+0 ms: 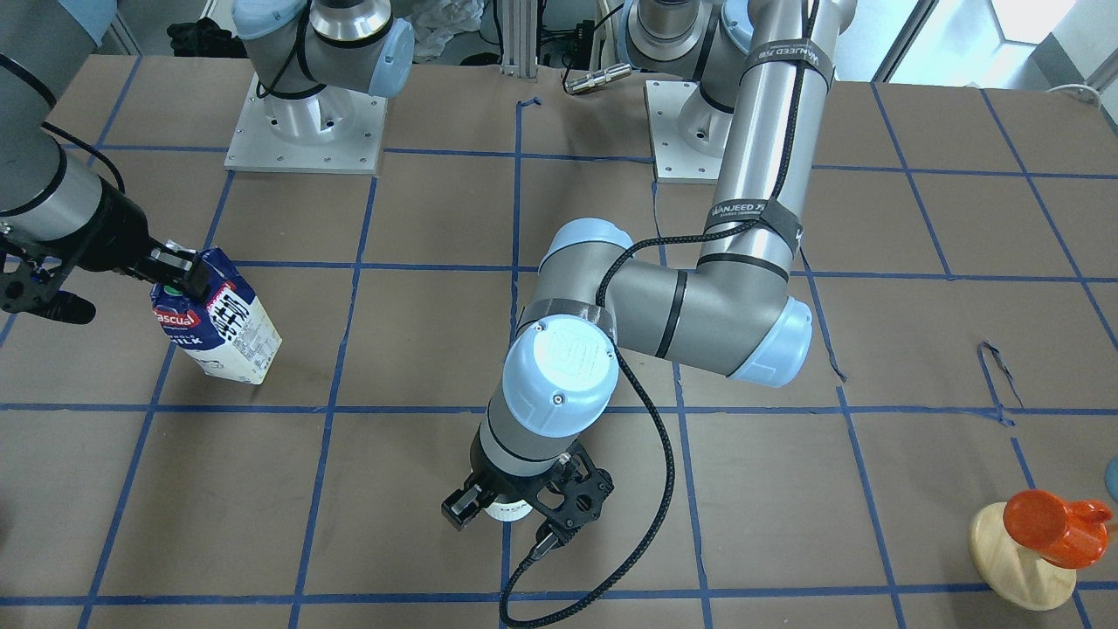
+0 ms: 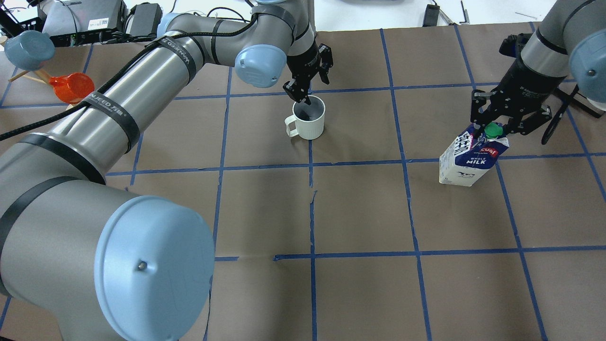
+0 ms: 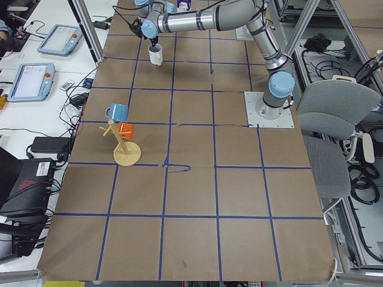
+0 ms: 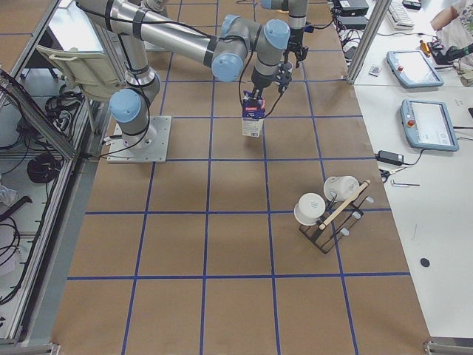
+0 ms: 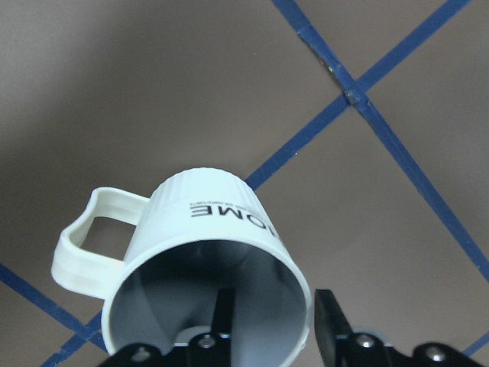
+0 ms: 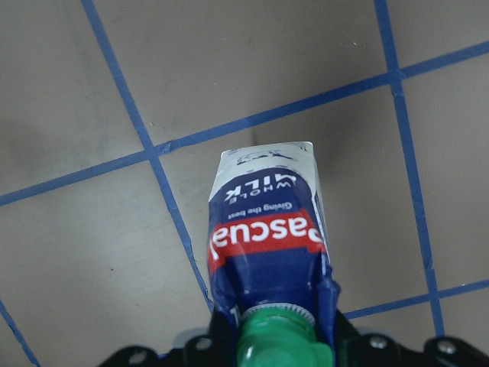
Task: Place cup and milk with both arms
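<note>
The white cup (image 2: pixel 307 121) stands upright on the brown table, handle toward the left. My left gripper (image 2: pixel 303 97) lets go of its far rim and draws away. In the left wrist view the cup (image 5: pixel 206 229) shows its "HOME" lettering, and one finger is inside the grey bowl and one outside, with a gap, so the gripper (image 5: pixel 275 313) is open. The milk carton (image 2: pixel 466 161) is at the right. My right gripper (image 2: pixel 490 130) is shut on its blue top beside the green cap. It also shows in the right wrist view (image 6: pixel 263 229). I cannot tell whether the carton's base touches the table.
A wooden mug stand (image 1: pixel 1017 559) with an orange cup (image 2: pixel 71 87) and a blue cup (image 2: pixel 21 49) stands at the far left. A rack with white cups (image 4: pixel 329 211) shows in the exterior right view. The arm bases (image 1: pixel 306 131) are on the robot's side.
</note>
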Robot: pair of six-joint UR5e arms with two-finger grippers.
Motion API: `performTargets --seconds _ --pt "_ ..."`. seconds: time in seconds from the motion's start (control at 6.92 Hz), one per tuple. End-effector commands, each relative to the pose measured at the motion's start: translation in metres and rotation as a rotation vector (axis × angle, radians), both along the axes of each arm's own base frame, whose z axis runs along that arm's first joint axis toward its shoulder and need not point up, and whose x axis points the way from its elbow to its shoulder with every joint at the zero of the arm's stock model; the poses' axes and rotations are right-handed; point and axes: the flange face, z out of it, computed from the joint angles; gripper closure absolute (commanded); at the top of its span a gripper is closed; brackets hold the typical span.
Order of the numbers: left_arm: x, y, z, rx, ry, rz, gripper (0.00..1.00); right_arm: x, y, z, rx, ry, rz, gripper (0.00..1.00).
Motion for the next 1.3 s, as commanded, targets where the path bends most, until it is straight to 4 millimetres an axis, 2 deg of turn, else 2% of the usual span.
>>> performTargets --seconds 0.0,0.29,0.43,0.58,0.72,0.87,1.16 --pt "0.046 -0.001 0.055 0.016 -0.012 0.010 0.00 0.044 -0.037 0.009 -0.030 -0.002 0.092 0.76" --pt "0.073 0.032 0.116 0.014 -0.029 -0.122 0.00 0.108 -0.085 0.007 -0.059 0.004 0.191 0.73" --pt "0.099 0.048 0.126 0.073 -0.040 -0.184 0.00 0.144 -0.106 0.000 -0.060 0.013 0.174 0.73" --pt "0.129 0.063 0.141 0.051 -0.042 -0.288 0.00 0.174 -0.123 -0.005 -0.071 0.014 0.183 0.73" --pt "0.150 0.086 0.154 0.045 -0.065 -0.341 0.01 0.188 -0.140 -0.008 -0.084 0.011 0.199 0.71" --pt "0.169 0.112 0.157 0.043 -0.160 -0.424 0.00 0.202 -0.153 -0.011 -0.094 0.006 0.185 0.70" --pt "0.182 0.163 0.167 0.029 -0.171 -0.461 0.01 0.232 -0.163 -0.017 -0.099 -0.015 0.136 0.69"
